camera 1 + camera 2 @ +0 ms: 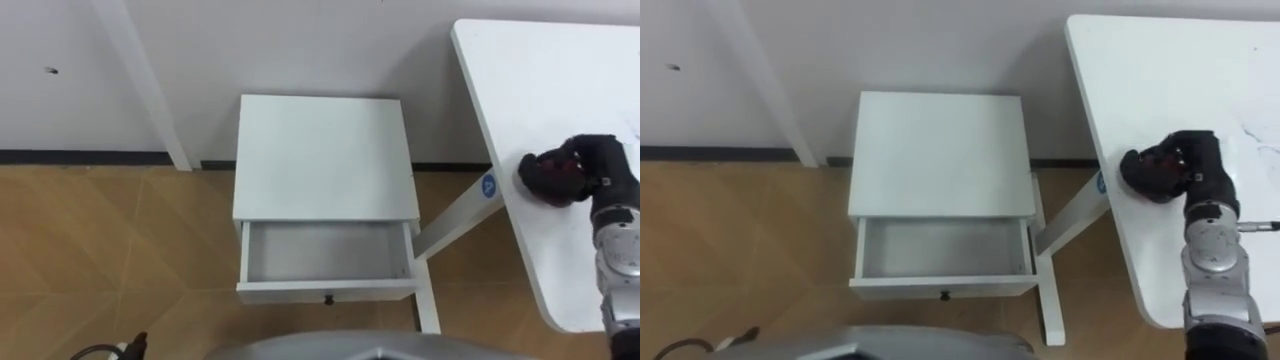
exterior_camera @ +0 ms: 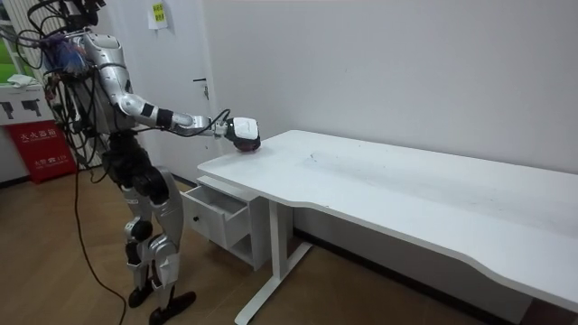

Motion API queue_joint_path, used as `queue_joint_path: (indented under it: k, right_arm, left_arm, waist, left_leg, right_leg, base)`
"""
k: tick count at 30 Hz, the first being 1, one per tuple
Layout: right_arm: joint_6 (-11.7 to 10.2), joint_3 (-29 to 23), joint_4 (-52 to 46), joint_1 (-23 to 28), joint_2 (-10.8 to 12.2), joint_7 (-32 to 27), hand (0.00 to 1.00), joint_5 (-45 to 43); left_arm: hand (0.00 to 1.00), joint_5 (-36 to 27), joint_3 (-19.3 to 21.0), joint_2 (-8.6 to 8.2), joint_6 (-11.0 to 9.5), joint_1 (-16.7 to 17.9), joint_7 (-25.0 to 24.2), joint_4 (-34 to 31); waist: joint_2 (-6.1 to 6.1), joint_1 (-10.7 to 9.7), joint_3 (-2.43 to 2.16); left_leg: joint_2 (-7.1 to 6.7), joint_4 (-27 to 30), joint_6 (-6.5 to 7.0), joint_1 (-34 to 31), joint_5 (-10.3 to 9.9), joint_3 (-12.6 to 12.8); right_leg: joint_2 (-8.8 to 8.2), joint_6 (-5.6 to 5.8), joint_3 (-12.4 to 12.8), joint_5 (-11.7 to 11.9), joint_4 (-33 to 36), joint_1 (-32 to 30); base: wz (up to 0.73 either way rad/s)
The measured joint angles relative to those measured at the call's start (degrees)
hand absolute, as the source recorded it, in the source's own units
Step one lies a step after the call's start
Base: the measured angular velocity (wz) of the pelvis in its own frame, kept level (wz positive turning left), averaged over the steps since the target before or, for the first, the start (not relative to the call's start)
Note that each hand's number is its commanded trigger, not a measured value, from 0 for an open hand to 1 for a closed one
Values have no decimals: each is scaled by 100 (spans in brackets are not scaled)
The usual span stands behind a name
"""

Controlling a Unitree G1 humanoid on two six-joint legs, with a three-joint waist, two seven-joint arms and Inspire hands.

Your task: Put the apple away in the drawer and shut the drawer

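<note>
Right hand [image 1: 598,160] sits over the left edge of the desk [image 1: 540,90], about halfway along it, with its dark fingers curled round the apple [image 1: 545,178]. The desk is the largest thing here. The eye view's right border cuts it off, and the room view shows it running long and white along the wall. The fingers cover much of the apple, so only a dark red side shows, facing the desk's left edge. Its underside is hidden, so it is not possible to tell whether it rests on the desktop or is held just above it. The apple lies on the edge side of the palm, while the wrist and forearm run back along the desk toward the near edge. Below the desk's left edge and beside it stands a small white cabinet [image 1: 325,150] against the wall, with the slanted desk leg [image 1: 450,225] between them. The cabinet's drawer [image 1: 325,252] is pulled out toward the robot, with its inside open from above. It lies well apart from the hand, lower and to its left. A small dark knob [image 1: 328,298] sits at the middle of the drawer front. Wooden floor [image 1: 110,250] lies to the left of the cabinet.
</note>
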Motion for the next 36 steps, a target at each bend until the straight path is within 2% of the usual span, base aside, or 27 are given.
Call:
queue_joint_path:
  k: [1, 5, 8, 11, 13, 15, 18, 23, 30, 31, 32, 33, 34, 36]
  right_arm:
    - [46, 132, -178, 1, 7, 50, 100, -90]
    - [50, 522, -511, -6, 18, 106, 100, -212]
    - [59, 1038, -645, -16, 44, 516, 100, -211]
    - [171, 1448, -1050, -8, 209, 946, 100, -238]
    - [176, 1765, -1466, -9, 262, 1223, 100, -218]
    - [165, 1897, -1674, -29, 295, 1373, 100, -210]
    - [167, 1935, -1731, -52, 421, 1539, 100, -199]
    - [177, 2115, -1730, -172, 420, 1836, 100, -221]
    - [398, 2487, -1731, -190, 416, 2226, 100, -226]
    - [431, 2520, -1731, -191, 417, 2286, 57, -226]
    - [440, 2528, -1732, -191, 417, 2315, 47, -226]
    - [453, 2531, -1732, -191, 418, 2352, 16, -227]
    - [492, 2531, -1743, -196, 430, 2377, 0, -261]
    - [516, 2531, -1753, -205, 470, 2437, 0, -315]
  left_arm:
    - [0, 3, -3, 0, 0, -47, 2, 0]
    - [0, -1, -216, 2, -1, -153, 46, 3]
    - [0, -9, -356, -42, -8, -285, 48, 6]
    - [0, -5, -471, -66, -21, -387, 47, 6]
    - [0, -5, -521, -54, -21, -403, 48, 6]
    - [0, -5, -581, -50, -20, -406, 45, 7]
    - [0, -4, -697, -53, -9, -429, 7, 1]
    - [0, -5, -808, -47, -5, -459, -55, 1]
    - [0, -1, -998, -39, 136, -526, -36, 2]
    - [0, -2, -998, -41, 156, -528, -50, 2]
    - [0, -2, -998, -42, 159, -532, -57, 2]
    - [0, -4, -999, -43, 163, -540, -65, 2]
    - [0, -4, -999, -43, 169, -544, -70, 1]
    - [0, -4, -1000, -43, 203, -543, -85, 2]
  waist:
    - [19, 28, -8]
    - [72, 121, 6]
    - [119, 182, 43]
    - [191, 277, 90]
    - [227, 322, 73]
    - [215, 407, 67]
    - [158, 431, 40]
    - [122, 533, 61]
    - [140, 613, 74]
    - [139, 632, 73]
    - [139, 643, 73]
    - [140, 672, 74]
    - [140, 701, 74]
    - [138, 716, 73]
  left_leg:
    - [5, 1, 0, -43, 0, 0]
    - [15, 3, -1, -52, 1, -4]
    - [13, -9, -1, -60, 1, -9]
    - [11, -8, 0, -129, 1, -36]
    - [-10, -9, 1, -173, 3, -84]
    - [-12, -9, 1, -174, 3, -129]
    - [-18, -9, 1, -171, 3, -297]
    - [-25, -10, 6, -227, 6, -366]
    - [-24, -2, 9, -273, 8, -376]
    - [-23, -1, 9, -273, 8, -376]
    - [-22, -1, 9, -273, 8, -376]
    - [-21, 1, 9, -277, 8, -376]
    - [-20, 3, 9, -280, 8, -376]
    - [-22, 11, 9, -287, 8, -376]
  right_leg:
    - [-3, -7, -3, 5, 11, -54]
    - [-5, -13, -12, 22, -2, -57]
    - [-14, -14, -18, 22, -4, -63]
    - [-3, -10, -46, 24, -1, -76]
    - [-36, -9, -109, 24, -1, -97]
    - [-44, -9, -190, 24, -5, -80]
    - [-62, -9, -331, 24, -12, -44]
    - [-78, 2, -370, 30, -15, -39]
    - [-67, 22, -391, 42, -111, -55]
    - [-64, 22, -390, 42, -110, -55]
    - [-64, 22, -389, 42, -110, -55]
    - [-64, 22, -387, 42, -110, -52]
    - [-66, 22, -381, 42, -109, -46]
    - [-70, 22, -380, 42, -109, -44]
  base:
    - [0]
    - [0]
    - [0]
    - [5]
    - [11]
    - [14]
    - [26]
    - [6]
    - [1]
    - [0]
    - [0]
    - [0]
    - [0]
    - [0]
